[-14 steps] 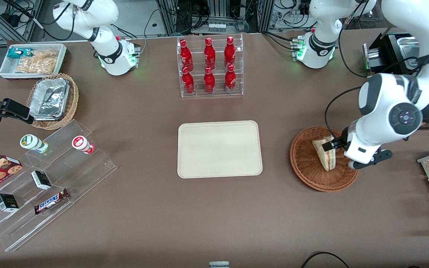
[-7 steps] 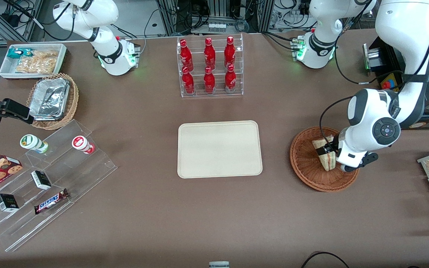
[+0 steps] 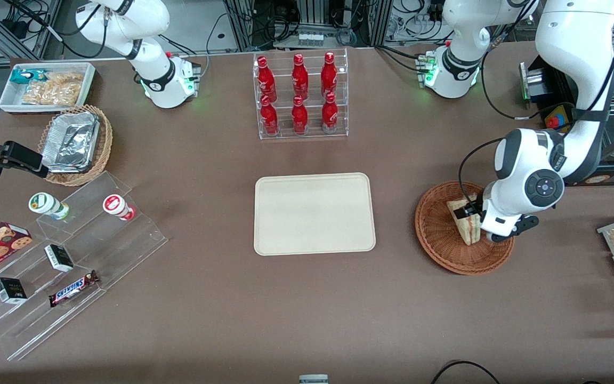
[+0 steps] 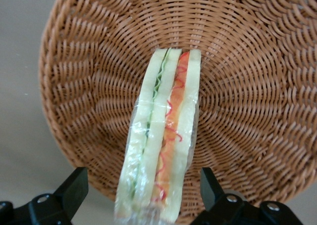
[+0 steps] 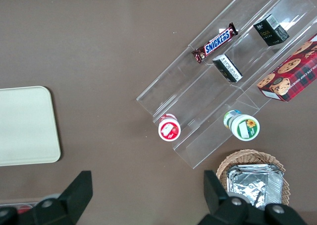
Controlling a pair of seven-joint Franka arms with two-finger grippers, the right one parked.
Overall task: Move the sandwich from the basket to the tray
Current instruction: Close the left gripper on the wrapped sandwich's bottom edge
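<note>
The gripper (image 4: 138, 195) hangs wide open astride the sandwich (image 4: 161, 136) in the basket (image 4: 247, 111); I'd say closing comes next, then carrying it to the tray (image 3: 314, 213).

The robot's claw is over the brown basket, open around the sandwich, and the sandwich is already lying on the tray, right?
Not quite. The sandwich is not on the tray; it is in the reddish-brown wicker basket, as the left wrist view shows. The rest holds: the left gripper is over the basket, open, one finger on each side of the sandwich.
</note>
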